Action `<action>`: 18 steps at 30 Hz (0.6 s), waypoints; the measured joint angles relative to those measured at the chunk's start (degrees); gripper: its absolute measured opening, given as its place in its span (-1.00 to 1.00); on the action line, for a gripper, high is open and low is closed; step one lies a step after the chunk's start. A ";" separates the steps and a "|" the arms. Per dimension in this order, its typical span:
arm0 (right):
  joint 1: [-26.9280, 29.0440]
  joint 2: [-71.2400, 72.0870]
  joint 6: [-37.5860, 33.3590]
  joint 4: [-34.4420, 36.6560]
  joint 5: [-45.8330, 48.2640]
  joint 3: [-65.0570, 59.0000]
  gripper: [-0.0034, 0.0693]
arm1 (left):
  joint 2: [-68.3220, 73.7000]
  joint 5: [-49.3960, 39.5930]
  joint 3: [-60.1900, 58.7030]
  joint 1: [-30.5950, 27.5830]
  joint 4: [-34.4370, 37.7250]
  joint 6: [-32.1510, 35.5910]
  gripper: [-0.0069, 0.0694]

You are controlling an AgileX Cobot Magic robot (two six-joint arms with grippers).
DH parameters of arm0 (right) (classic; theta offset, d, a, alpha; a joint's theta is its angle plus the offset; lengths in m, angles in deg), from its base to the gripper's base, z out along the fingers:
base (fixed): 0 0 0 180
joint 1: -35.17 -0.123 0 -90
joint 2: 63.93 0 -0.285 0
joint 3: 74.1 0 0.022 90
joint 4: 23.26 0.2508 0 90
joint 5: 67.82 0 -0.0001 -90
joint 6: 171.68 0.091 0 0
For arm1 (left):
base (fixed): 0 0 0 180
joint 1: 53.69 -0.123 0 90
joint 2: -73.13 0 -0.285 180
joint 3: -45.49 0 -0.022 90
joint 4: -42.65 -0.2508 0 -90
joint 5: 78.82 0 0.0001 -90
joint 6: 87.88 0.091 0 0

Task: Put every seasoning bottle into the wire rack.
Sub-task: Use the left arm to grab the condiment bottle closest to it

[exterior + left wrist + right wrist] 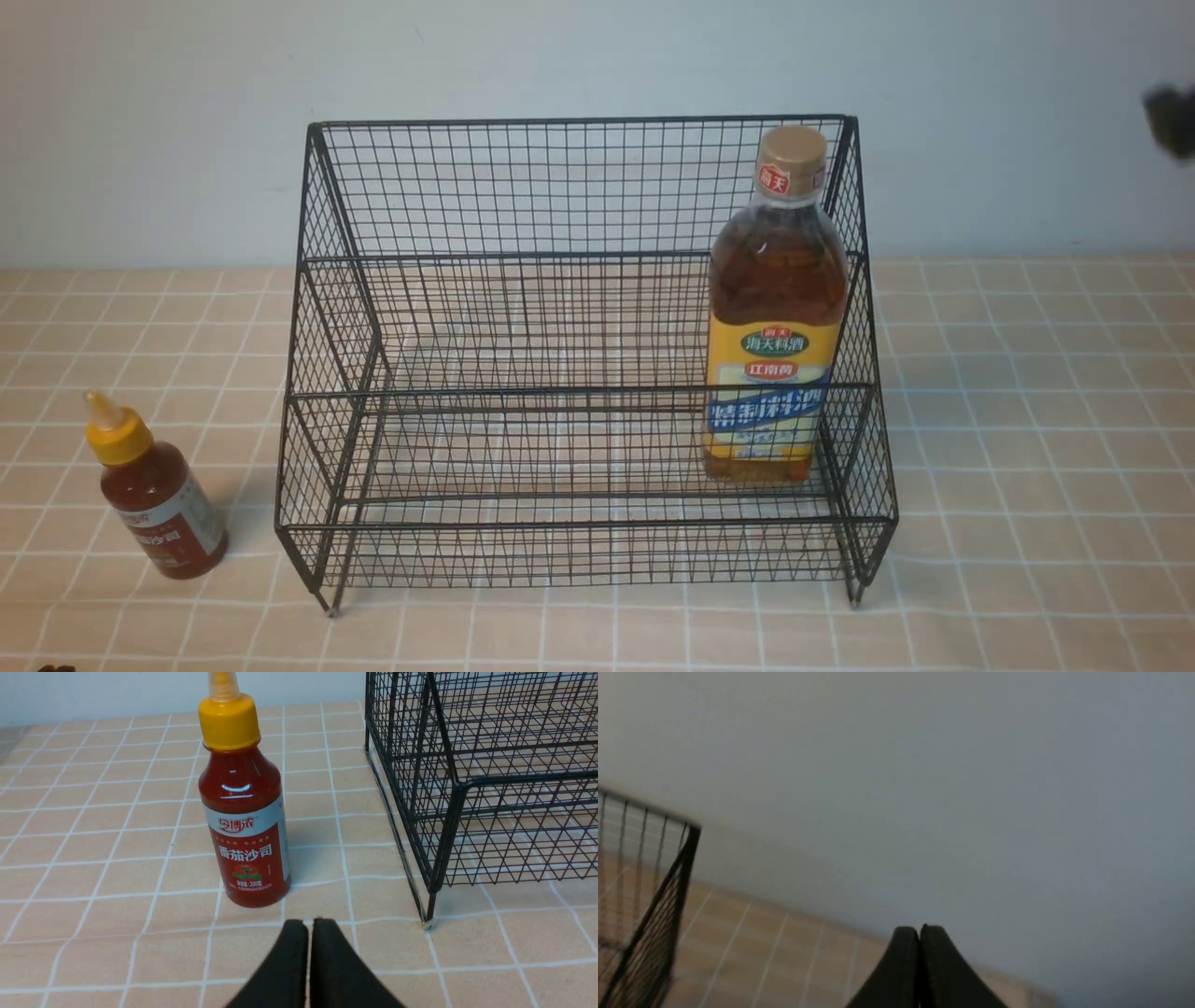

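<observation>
The black wire rack (579,187) stands mid-table. Upright on the right end of its lower tier is the tall bottle (775,308) of amber-brown liquid, with a tan cap and a yellow-blue label. The small red-sauce bottle (157,499) with a yellow nozzle cap stands on the table left of the rack. In the left wrist view this red bottle (245,821) is just beyond my left gripper (309,924), which is shut and empty. My right gripper (919,928) is shut on nothing, raised beside the rack's upper corner (689,835); it is a dark blur (1172,117) at the front view's right edge.
A tan cloth (1027,467) with a white grid covers the table. A plain pale wall (597,56) stands close behind the rack. The rack's front left foot (427,921) rests near my left gripper.
</observation>
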 joint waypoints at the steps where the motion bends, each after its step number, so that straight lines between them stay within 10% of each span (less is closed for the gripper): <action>1: 0.00 0.29 -3.03 7.88 1.93 0.00 -0.94 | 0.00 0.00 0.00 0.00 0.00 0.00 -0.84; 8: 0.00 2.95 -22.85 45.82 -3.97 -0.03 -0.94 | 0.00 0.00 0.00 0.00 0.00 0.00 -0.84; 18: 0.00 6.23 -26.33 52.38 -16.83 -0.03 -0.94 | 0.00 0.00 0.00 0.00 0.00 0.00 -0.84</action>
